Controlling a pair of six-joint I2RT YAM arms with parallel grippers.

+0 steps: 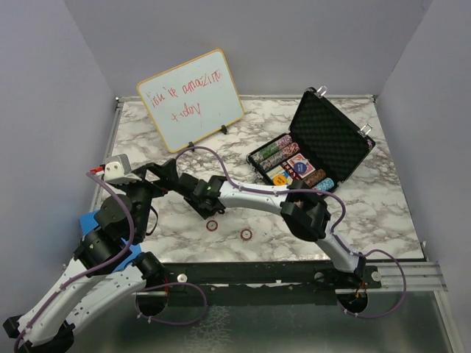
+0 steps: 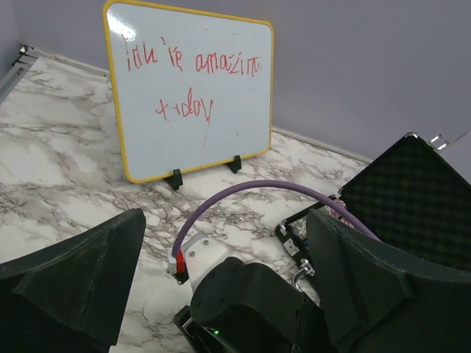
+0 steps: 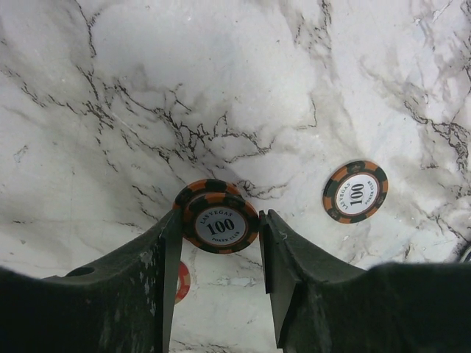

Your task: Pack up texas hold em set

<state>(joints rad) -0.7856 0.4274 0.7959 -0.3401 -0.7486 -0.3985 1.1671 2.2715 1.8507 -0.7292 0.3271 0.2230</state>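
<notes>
The black briefcase (image 1: 324, 143) lies open at the back right with rows of poker chips (image 1: 276, 154) and a red card deck (image 1: 298, 167) in its tray; its foam lid (image 2: 412, 198) shows in the left wrist view. Two stacked orange-and-black "100" chips (image 3: 215, 217) lie between the fingers of my right gripper (image 3: 221, 243). The left finger touches them and a narrow gap shows at the right finger (image 3: 276, 250). Another "100" chip (image 3: 355, 192) lies to the right, and a red chip (image 3: 182, 282) peeks from behind the left finger. My left gripper (image 2: 228, 287) stands wide open and empty above the right arm.
A yellow-framed whiteboard (image 1: 190, 109) with red writing stands at the back left on small black feet. Two loose chips (image 1: 212, 225) (image 1: 246, 234) lie near the table's front edge. The right arm's purple cable (image 2: 250, 187) arches across in front of the left gripper.
</notes>
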